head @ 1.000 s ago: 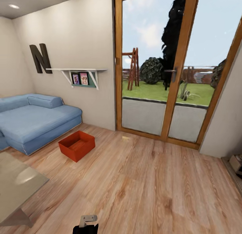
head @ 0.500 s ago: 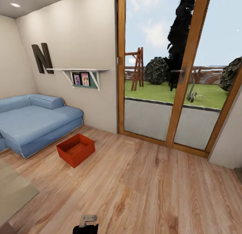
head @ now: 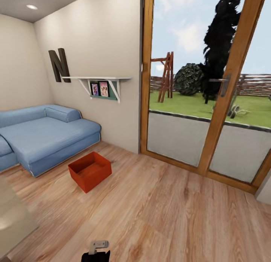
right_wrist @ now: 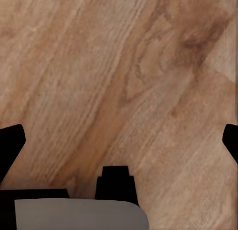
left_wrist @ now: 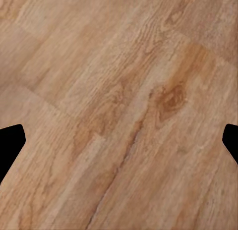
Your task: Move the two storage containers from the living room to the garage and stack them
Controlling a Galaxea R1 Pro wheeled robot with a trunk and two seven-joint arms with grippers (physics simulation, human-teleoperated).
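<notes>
My view has swung left and closer; the red bin (head: 90, 171) sits ahead by the sofa (head: 45, 136). Both grippers, left (left_wrist: 119, 141) and right (right_wrist: 119, 141), hang spread wide and empty.

Wood-plank floor (head: 169, 209) carries one orange-red bin (head: 90, 171), blue sofa (head: 45, 136) & low table (head: 13, 220).
</notes>
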